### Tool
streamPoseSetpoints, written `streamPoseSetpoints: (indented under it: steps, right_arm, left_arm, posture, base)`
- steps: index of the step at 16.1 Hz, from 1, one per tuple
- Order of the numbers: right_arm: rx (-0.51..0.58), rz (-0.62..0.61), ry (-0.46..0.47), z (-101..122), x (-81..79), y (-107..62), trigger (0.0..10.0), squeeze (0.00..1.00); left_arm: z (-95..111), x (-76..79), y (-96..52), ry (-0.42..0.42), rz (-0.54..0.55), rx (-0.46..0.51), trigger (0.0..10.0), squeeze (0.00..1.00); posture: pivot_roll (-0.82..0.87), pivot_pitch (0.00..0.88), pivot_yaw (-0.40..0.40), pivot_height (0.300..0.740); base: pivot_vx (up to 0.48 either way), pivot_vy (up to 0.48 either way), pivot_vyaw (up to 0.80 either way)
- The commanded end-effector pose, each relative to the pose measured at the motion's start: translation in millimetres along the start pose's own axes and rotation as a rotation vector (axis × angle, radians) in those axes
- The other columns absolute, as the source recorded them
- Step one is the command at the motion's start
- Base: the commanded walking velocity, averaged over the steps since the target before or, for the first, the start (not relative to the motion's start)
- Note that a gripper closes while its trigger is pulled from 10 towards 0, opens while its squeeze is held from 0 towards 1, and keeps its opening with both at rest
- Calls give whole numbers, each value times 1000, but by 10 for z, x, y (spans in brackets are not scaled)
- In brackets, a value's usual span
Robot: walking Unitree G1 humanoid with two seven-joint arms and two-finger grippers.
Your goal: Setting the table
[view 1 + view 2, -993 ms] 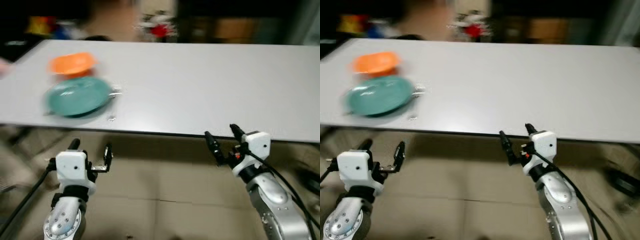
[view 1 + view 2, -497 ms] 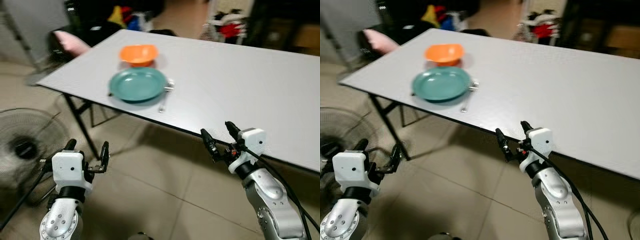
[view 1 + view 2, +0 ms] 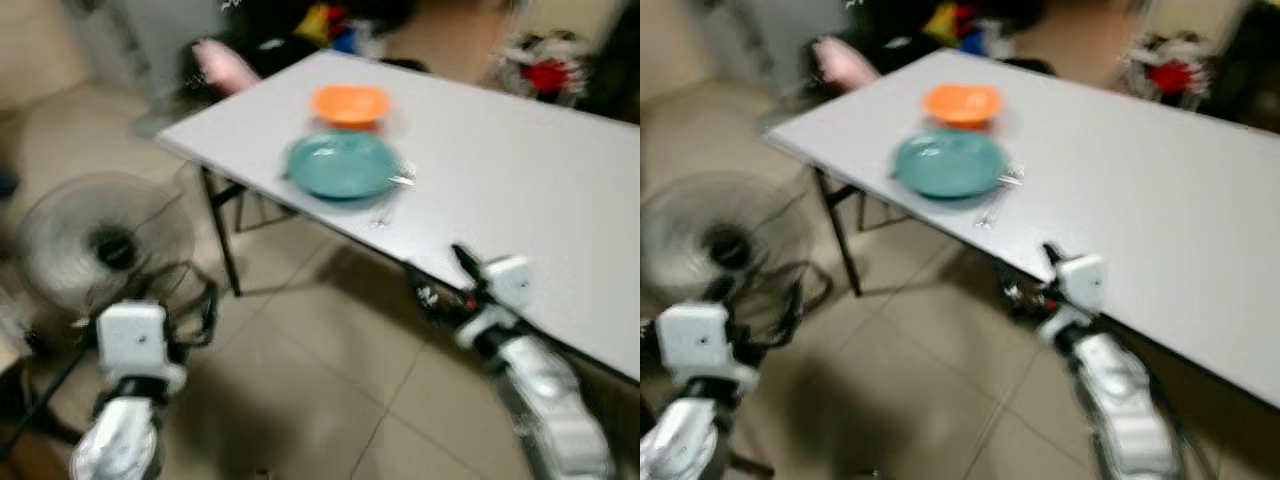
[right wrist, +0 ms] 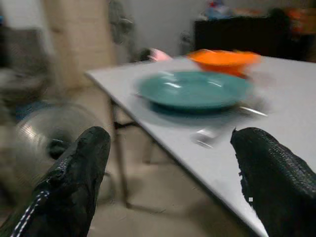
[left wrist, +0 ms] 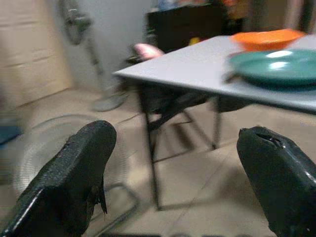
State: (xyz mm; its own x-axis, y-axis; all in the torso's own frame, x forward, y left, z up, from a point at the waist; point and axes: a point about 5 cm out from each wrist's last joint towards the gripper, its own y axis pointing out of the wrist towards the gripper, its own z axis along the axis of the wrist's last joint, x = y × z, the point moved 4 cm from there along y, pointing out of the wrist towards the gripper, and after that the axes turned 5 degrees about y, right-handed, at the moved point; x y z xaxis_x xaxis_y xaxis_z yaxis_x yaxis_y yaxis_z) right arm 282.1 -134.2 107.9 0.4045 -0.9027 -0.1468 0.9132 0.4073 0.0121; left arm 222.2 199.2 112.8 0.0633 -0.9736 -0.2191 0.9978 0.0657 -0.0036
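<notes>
Far left of the head view we had a floor fan (image 3: 105, 240) standing on the tiled floor (image 3: 320, 400), all pretty blurry. Our left gripper (image 3: 150, 322) sat in the lower left of the frame, above table height and over the tiles; its wrist view showed the two black fingers (image 5: 74, 182) spread wide apart with nothing between them.

Moving right, the white table (image 3: 520, 170) ran from the upper middle down to the right edge. Near its left corner we could see the teal plate (image 3: 342, 166), with the orange bowl (image 3: 350, 103) just behind it, so close we couldn't tell if they touched. Some cutlery (image 3: 388, 200) lay along the plate's right side, too smeared to say what kind.

Our right gripper (image 3: 440, 285) was in the lower right, just at the table's near edge and well apart from the plate. Its fingers (image 4: 74, 182) were also parted wide and empty, with the plate and bowl visible between them in the wrist view.
</notes>
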Motion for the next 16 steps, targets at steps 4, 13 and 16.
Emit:
streamPoseSetpoints:
  steps: [4,13,16]
  right_arm:
    - [-9,-20,-1,-18,33,-51,10000,0]
    - [-15,-7,28,-37,-15,-45,10000,0]
    - [-14,13,51,-24,-55,3,10000,0]
  left_arm:
    - [84,-9,33,10,2,32,10000,0]
    - [108,-16,28,-3,3,31,10000,0]
    - [116,-42,20,8,8,34,10000,0]
  posture:
    - [-72,0,52,740]
    - [-66,0,58,740]
    - [-61,0,53,740]
  base:
    - [0,0,800]
    - [0,0,800]
    - [0,0,800]
